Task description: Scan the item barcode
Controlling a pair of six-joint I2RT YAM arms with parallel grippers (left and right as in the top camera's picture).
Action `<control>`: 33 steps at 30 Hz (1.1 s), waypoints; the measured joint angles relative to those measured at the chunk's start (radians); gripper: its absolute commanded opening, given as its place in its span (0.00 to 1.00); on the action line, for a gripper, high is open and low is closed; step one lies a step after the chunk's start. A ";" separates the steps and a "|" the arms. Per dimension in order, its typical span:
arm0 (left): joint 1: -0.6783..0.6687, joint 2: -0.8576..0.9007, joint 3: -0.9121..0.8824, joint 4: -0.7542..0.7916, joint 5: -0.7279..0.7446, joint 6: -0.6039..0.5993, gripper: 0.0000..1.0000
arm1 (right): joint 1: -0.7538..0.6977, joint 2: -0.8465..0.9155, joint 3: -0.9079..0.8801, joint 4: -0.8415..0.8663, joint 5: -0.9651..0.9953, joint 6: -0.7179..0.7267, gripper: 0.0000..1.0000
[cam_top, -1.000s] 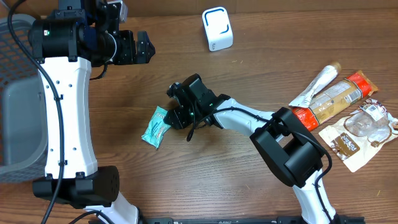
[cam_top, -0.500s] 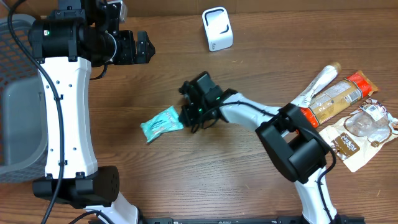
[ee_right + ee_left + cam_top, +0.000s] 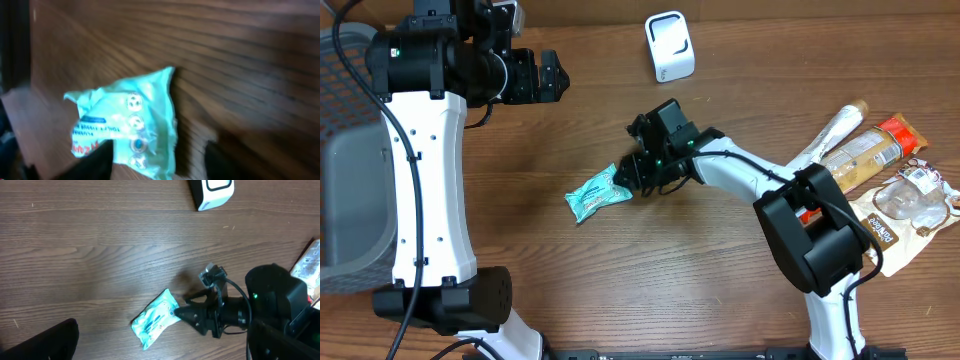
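Lying flat on the table (image 3: 740,300), the teal packet (image 3: 599,193) sits near the middle, tilted, printed side up. Its right end is at the fingertips of the right hand (image 3: 628,180), whose jaws stand apart on either side of that end without clamping it. The scanner (image 3: 669,46) stands well apart, toward the far edge. The left hand (image 3: 558,78) hangs at the upper left, spread wide and holding nothing. A grey basket (image 3: 350,150) is at the left edge, and snack packs (image 3: 870,160) lie at the right.
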 measured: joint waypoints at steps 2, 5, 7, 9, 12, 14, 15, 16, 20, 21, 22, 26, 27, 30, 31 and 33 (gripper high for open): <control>0.000 0.000 0.000 0.000 0.000 0.000 1.00 | 0.015 0.000 0.000 0.018 0.027 -0.005 0.70; 0.000 0.000 0.000 0.000 0.000 0.000 1.00 | 0.028 0.000 0.000 0.040 0.048 -0.008 0.71; 0.000 0.000 0.000 0.000 0.000 0.000 0.99 | 0.036 0.002 0.000 0.048 0.058 -0.009 0.71; 0.000 0.000 0.000 0.000 0.000 0.000 0.99 | 0.043 0.010 0.000 0.053 0.064 -0.010 0.68; 0.000 0.000 0.000 0.000 0.000 0.000 1.00 | 0.055 0.028 0.007 0.068 0.061 -0.014 0.61; 0.000 0.000 0.000 0.000 0.000 0.000 1.00 | 0.069 0.037 0.011 0.081 0.066 -0.018 0.50; 0.000 0.000 0.000 0.000 0.000 0.000 1.00 | 0.076 0.042 0.013 0.085 0.073 -0.013 0.42; 0.000 0.000 0.000 0.000 0.000 0.000 0.99 | 0.083 0.047 0.015 0.087 0.082 -0.002 0.31; 0.000 0.000 0.000 0.000 0.000 0.000 1.00 | 0.097 0.062 0.021 0.090 0.111 0.056 0.05; 0.000 0.000 0.000 0.000 0.000 0.000 1.00 | 0.097 0.063 0.022 0.092 0.113 0.070 0.04; 0.000 0.000 0.000 0.000 0.000 0.000 0.99 | 0.097 0.063 0.024 0.091 0.114 0.083 0.04; 0.000 0.000 0.000 0.000 0.000 0.000 0.99 | 0.093 0.063 0.029 0.085 0.114 0.108 0.04; 0.000 0.000 0.000 0.000 0.000 0.000 1.00 | 0.091 0.063 0.032 0.078 0.110 0.111 0.04; 0.000 0.000 0.000 0.000 0.000 0.000 0.99 | 0.078 0.062 0.052 0.017 0.093 0.119 0.04; 0.000 0.000 0.000 0.000 0.000 0.000 1.00 | 0.070 0.060 0.059 -0.014 0.091 0.121 0.04; 0.000 0.000 0.000 0.000 0.000 0.000 1.00 | 0.053 0.048 0.076 -0.095 0.114 0.118 0.04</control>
